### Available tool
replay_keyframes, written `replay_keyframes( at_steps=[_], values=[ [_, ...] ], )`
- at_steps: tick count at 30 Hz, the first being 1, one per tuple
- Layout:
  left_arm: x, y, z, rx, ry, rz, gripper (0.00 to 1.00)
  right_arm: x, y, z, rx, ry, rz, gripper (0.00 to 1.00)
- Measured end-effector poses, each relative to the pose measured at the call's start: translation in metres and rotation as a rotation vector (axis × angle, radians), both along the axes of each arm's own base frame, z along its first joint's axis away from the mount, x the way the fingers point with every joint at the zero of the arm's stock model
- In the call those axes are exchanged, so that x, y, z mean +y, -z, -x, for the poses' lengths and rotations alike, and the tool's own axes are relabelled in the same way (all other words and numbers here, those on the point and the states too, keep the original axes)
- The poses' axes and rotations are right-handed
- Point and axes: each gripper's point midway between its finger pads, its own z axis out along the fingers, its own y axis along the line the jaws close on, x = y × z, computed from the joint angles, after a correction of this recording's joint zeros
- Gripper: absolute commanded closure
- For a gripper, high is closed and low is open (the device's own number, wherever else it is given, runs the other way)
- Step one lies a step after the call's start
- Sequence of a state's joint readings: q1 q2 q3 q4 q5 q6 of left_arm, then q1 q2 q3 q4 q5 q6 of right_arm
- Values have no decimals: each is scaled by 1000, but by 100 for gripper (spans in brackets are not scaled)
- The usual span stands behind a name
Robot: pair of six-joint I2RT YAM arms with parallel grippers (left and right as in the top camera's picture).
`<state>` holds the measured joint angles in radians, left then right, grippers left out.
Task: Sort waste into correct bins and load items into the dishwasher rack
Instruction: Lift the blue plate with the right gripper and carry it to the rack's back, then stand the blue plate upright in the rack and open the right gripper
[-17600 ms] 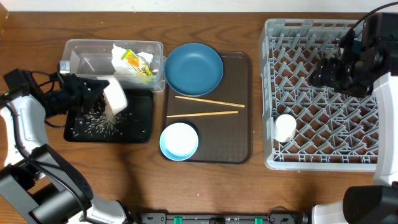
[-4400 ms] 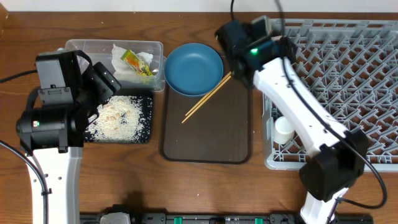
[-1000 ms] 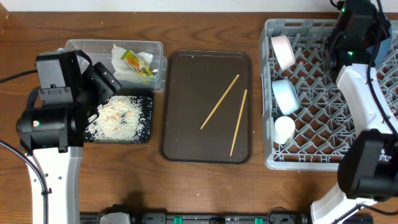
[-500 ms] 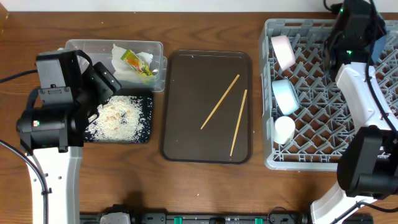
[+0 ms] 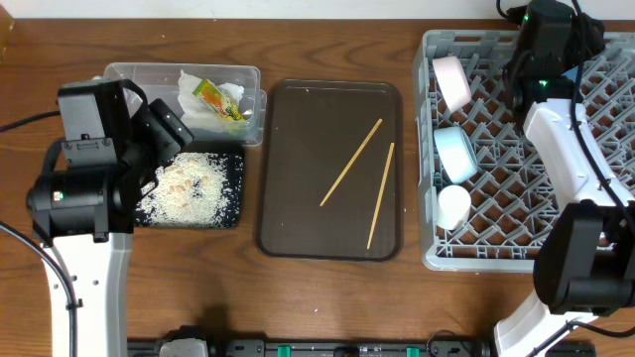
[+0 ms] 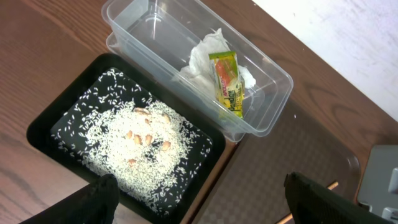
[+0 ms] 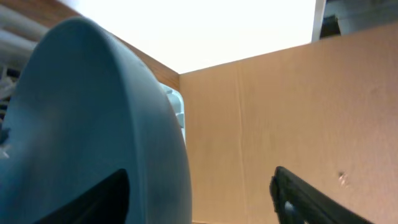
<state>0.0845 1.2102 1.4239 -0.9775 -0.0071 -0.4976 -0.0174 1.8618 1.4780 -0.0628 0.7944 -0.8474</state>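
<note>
**Left gripper** (image 6: 199, 183) is hanging above the two bins, its fingers spread wide and gripping nothing.

**Clear tub** (image 5: 134, 84) is sitting at the far left of the table (image 5: 327, 297). It is holding the crumpled tissue (image 6: 205, 53), with the yellow-orange wrapper (image 6: 229, 84) lying on top of it.

**Black tray** (image 5: 235, 174) is sitting right beside the tub on its near side. It is carrying a spread heap of rice scraps (image 6: 137, 149) (a few tan bits are showing in the middle).

**Brown serving tray** (image 5: 298, 198) is lying between the bins and the rack. Two chopsticks (image 5: 350, 164) are resting on it, both slanted, near each other but not crossing.

**Dishwasher rack** (image 5: 516, 218) is occupying the right of the table. Along its left side, far to near:
- the cream bowl (image 5: 451, 81) is standing on edge
- the light-blue bowl (image 5: 456, 154) is doing likewise
- the white cup (image 5: 453, 205) is sitting nearest the front

**Right gripper** (image 7: 200, 174) is reaching over the far part of the rack with its fingers parted wide.

**Dark-blue plate** (image 7: 74, 112) is filling the left of the wrist view, upright. It is close by one finger and clear of the other, so nothing is clamping it. From overhead the arm is covering the plate, and how it is seated among the pegs cannot be told.
</note>
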Motion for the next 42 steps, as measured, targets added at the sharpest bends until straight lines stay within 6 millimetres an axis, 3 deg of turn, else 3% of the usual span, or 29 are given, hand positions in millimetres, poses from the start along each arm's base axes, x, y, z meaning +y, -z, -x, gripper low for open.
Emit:
replay_keyframes(
  at_steps=[7, 10, 15, 18, 20, 24, 26, 28, 31, 33, 37, 42],
  values=[
    [0, 0, 0, 0, 0, 0, 12, 10, -7, -2, -50, -22, -41, 9],
    [0, 0, 0, 0, 0, 0, 12, 26, -32, 1, -110, -67, -66, 7],
    [0, 0, 0, -1, 0, 0, 12, 51, -84, 23, -213, -147, -126, 9],
    [0, 0, 0, 0, 0, 0, 12, 72, -93, 37, -207, -215, -199, 16],
    [0, 0, 0, 0, 0, 0, 12, 94, -85, 42, -173, -282, -281, 24],
    [0, 0, 0, 0, 0, 0, 12, 156, -54, 44, -94, -455, -527, 25],
    [0, 0, 0, 0, 0, 0, 12, 204, -45, 47, -63, -587, -720, 12],
    [0, 0, 0, 0, 0, 0, 12, 248, -42, 55, -23, -709, -896, 10],
    [0, 0, 0, 0, 0, 0, 12, 313, -40, 82, 102, -907, -1133, 21],
    [0, 0, 0, 0, 0, 0, 12, 342, -30, 100, 206, -961, -1242, 30],
    [0, 0, 0, 0, 0, 0, 12, 377, 21, 133, 445, -820, -1388, 37],
    [0, 0, 0, 0, 0, 0, 12, 369, 90, 160, 547, -351, -1325, 32]
  ],
)
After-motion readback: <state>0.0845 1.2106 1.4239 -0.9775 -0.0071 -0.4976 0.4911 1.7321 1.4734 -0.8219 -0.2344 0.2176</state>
